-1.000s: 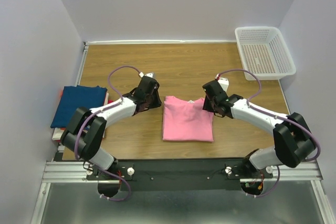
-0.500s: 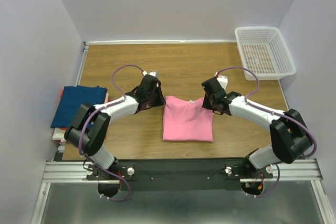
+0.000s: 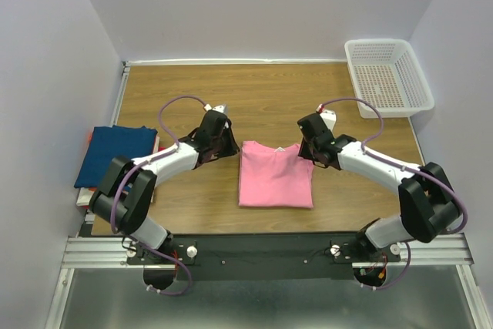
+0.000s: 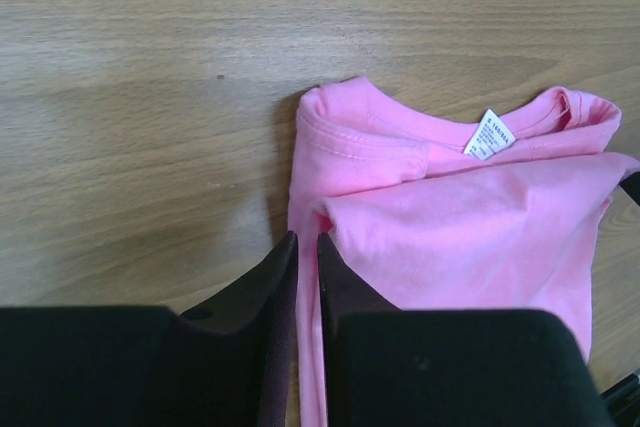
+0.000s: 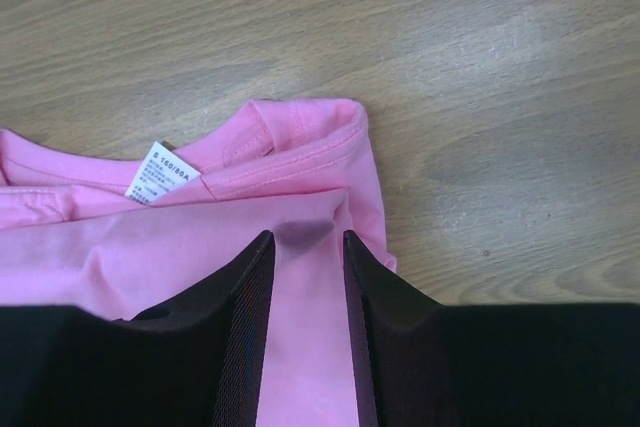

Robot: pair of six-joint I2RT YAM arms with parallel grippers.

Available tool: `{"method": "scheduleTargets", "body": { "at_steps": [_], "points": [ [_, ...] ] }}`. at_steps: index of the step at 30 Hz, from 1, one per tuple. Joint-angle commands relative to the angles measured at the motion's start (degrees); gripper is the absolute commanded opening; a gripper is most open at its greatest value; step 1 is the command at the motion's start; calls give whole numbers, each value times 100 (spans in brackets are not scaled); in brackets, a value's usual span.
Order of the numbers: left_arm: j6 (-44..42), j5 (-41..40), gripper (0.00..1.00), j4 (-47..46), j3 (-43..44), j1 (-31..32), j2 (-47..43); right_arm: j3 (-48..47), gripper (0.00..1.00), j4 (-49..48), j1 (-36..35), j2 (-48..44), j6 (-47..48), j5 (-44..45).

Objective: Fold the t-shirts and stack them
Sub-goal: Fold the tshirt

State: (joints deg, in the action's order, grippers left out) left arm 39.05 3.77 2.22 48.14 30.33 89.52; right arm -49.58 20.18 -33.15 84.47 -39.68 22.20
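On the wood-grain bench (image 3: 269, 98), near its middle, lies the pink t-shirt (image 3: 275, 176), soft cloth folded to a smooth rectangle, collar far, with a white tag (image 4: 490, 134) inside. The left end effector (image 4: 306, 239) sits at its left edge, fingers almost together with pink in the slit; whether it pinches cannot be told. The right end effector (image 5: 307, 237) stands apart, astride the right fold.
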Motion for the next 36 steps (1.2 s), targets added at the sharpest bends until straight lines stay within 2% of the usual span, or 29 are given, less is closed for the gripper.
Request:
{"method": "scheduleTargets", "body": {
  "at_steps": [1,4,9,20,36],
  "points": [
    [-134,62,20,-37,-243,-132,-513,98,41,-120,36,-352,-163,189],
    [-169,115,20,-37,-270,-194,-654,107,45,-129,36,-369,-180,189],
    [-240,326,29,-116,1,-185,-374,28,46,-129,45,-133,-189,136],
    [-152,555,28,-336,310,-132,417,-113,46,-155,89,474,-224,145],
    [-29,616,30,-363,328,-106,216,1,45,-173,98,-26,-365,443]
  ]
}}
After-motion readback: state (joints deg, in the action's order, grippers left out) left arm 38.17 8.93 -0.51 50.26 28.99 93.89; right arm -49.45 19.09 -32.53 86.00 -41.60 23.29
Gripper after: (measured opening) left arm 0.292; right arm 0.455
